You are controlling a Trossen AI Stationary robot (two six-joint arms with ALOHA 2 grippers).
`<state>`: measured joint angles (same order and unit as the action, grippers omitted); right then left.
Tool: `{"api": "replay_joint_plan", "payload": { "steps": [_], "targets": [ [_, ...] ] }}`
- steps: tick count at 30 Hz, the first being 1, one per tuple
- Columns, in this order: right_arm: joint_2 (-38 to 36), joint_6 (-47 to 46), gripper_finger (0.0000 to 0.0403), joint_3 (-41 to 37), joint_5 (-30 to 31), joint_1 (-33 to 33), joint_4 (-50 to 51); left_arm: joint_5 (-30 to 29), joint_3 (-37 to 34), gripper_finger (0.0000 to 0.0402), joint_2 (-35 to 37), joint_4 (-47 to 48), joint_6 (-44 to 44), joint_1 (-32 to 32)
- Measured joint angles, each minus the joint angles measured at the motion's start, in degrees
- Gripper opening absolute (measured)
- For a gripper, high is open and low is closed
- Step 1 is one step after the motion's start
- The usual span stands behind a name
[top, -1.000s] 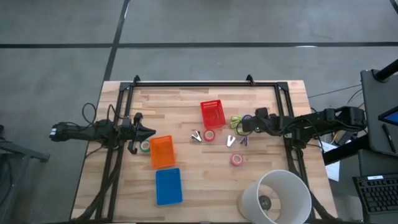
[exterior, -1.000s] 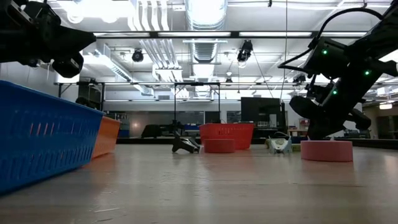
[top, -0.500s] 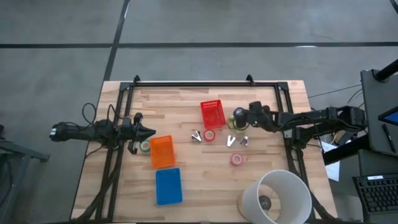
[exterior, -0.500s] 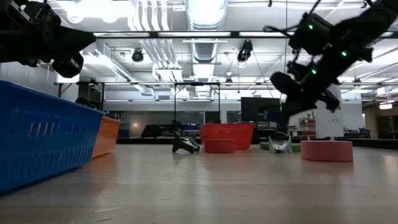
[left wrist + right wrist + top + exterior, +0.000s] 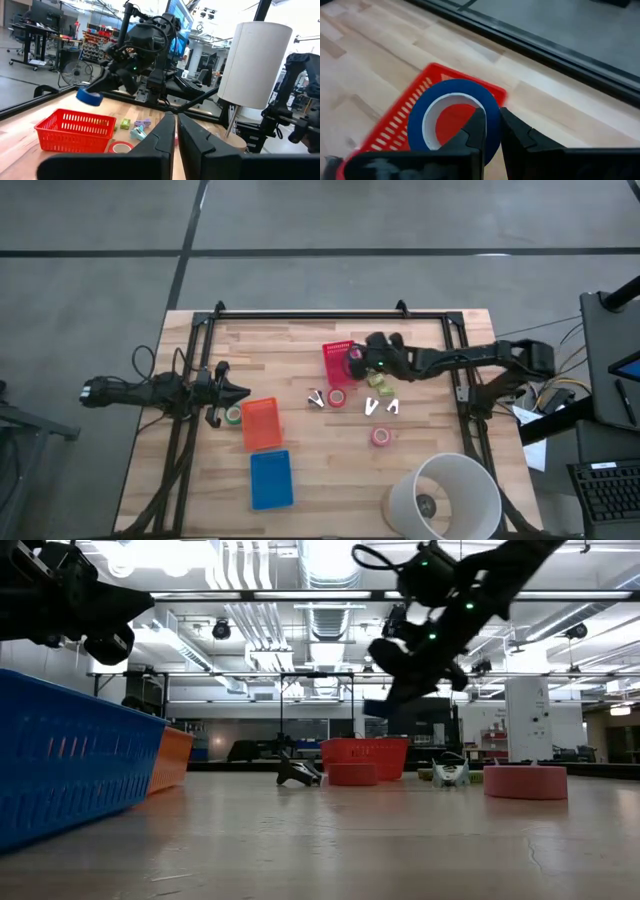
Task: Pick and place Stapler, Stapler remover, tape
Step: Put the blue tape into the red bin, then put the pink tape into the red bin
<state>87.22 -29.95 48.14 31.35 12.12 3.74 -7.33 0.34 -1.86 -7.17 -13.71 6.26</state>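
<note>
Gripping blue tape roll (image 5: 452, 117) tilted above red basket (image 5: 385, 137).

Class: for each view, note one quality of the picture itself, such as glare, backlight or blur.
Low view: ceiling lights glare, arms silhouetted. Left wrist view: bright background, fingers dark. Right wrist view: blue tape sharp, red basket motion-blurred. High view: evenly lit table.

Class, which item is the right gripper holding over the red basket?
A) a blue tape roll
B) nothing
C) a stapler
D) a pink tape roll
A: the right gripper pinches the blue tape roll above the red basket.
</note>
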Motion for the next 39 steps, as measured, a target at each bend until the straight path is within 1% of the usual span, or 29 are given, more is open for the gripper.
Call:
{"api": "replay_joint_plan", "payload": {
  "steps": [6,12,20,25,29,39],
  "targets": [
    [6.0,1.7,0.0031,6.2,-1.8,0.9,0.0,0.0,0.0,0.0025,0.0,0.1,0.0,0.0],
    [10.5,1.5,0.0031,9.8,-4.4,3.2,0.3,0.0,0.0,0.0024,0.0,0.1,0.0,0.0],
    [13.5,-0.3,0.0031,10.6,-7.6,5.7,0.4,0.0,0.0,0.0023,0.0,0.2,0.0,0.0],
    [14.5,-1.4,0.0032,10.2,-9.0,5.8,0.5,0.0,0.0,0.0026,0.0,0.3,0.0,0.0],
    [15.2,-1.4,0.0043,10.2,-9.0,5.8,0.7,0.0,0.0,0.0024,0.0,0.3,0.0,0.0],
    [15.3,-1.5,0.0089,10.1,-9.0,5.8,0.6,0.0,0.0,0.0024,0.0,0.4,0.0,0.0]
  ]
}}
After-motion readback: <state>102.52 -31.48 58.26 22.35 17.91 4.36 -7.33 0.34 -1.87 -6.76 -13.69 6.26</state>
